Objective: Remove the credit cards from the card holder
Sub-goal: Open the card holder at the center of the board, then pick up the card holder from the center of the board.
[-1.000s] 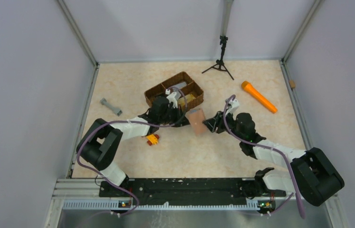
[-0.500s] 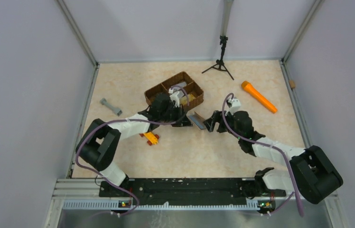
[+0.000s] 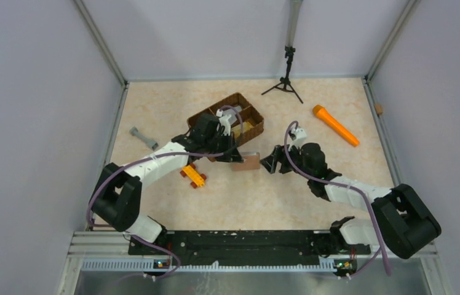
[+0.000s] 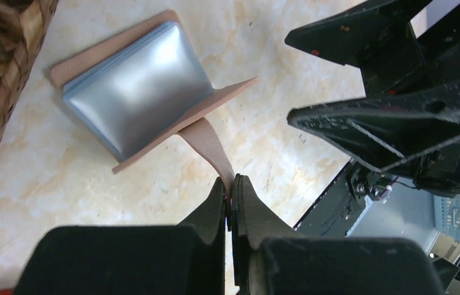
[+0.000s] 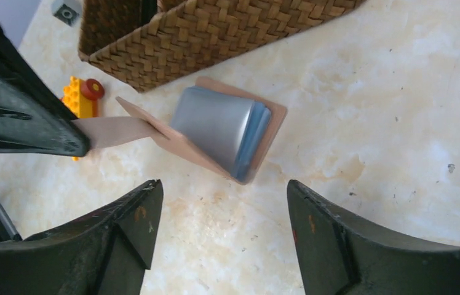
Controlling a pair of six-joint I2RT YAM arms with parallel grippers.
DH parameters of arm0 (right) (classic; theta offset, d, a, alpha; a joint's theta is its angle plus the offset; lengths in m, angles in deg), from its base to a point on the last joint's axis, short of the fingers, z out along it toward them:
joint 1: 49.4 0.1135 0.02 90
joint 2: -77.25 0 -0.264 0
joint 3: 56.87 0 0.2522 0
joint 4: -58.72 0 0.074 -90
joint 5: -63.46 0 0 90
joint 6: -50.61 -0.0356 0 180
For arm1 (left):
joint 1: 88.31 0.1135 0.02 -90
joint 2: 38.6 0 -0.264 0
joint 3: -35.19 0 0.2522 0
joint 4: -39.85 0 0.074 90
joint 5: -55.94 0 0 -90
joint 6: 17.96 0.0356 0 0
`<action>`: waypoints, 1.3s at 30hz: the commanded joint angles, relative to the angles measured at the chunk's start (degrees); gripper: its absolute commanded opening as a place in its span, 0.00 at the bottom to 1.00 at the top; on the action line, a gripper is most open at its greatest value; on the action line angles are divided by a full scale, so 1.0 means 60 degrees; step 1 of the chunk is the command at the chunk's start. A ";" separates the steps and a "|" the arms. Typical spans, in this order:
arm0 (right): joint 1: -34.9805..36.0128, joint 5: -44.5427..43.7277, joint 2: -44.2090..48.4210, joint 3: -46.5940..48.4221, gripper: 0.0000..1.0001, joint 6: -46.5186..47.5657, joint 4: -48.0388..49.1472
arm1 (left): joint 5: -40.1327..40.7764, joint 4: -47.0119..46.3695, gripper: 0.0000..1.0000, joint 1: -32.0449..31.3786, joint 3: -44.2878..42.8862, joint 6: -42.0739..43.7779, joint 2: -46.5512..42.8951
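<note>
The card holder (image 3: 248, 161) hangs half open above the table, tan outside and pale blue-grey inside (image 4: 135, 86). Its tan strap (image 4: 209, 144) runs into my left gripper (image 4: 231, 184), which is shut on the strap's end. My right gripper (image 5: 222, 187) stands open just short of the card holder (image 5: 215, 126), touching nothing. In the top view the left gripper (image 3: 230, 157) is on the holder's left and the right gripper (image 3: 269, 163) on its right. The credit cards are hidden; only layered blue-grey edges (image 5: 255, 135) show.
A brown woven basket (image 3: 227, 120) stands right behind the holder. A yellow toy block (image 3: 194, 176) lies under the left arm. A grey dumbbell (image 3: 143, 138) sits far left, an orange stick (image 3: 335, 125) far right, and a small tripod (image 3: 286, 83) at the back.
The right gripper opened and let go of the card holder. The holder, earlier held up between both grippers, stayed up above the table, with the left gripper still on its strap.
</note>
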 commanded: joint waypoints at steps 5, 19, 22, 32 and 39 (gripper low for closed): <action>-0.0034 0.0341 -0.0606 0.0703 0.66 0.0249 0.0020 | -0.0124 0.0738 0.00 -0.0110 0.1234 0.0561 -0.1470; -0.0004 0.2052 -0.1742 0.1150 0.75 0.0259 0.0221 | 0.3792 0.3271 0.00 -0.0180 0.2860 -0.0454 -0.3267; -0.0005 0.2399 -0.1941 0.1213 0.57 0.0178 0.0346 | 0.4617 0.3567 0.00 -0.0178 0.2687 -0.0568 -0.2851; 0.0113 0.2710 -0.2568 0.1778 0.57 -0.0075 -0.0729 | 0.6354 0.3875 0.00 -0.0900 0.2099 -0.0639 -0.1839; 0.0726 0.2129 -0.2494 0.2049 0.66 -0.0879 -0.2220 | 0.7203 0.4043 0.00 -0.1796 0.1588 -0.0436 -0.0987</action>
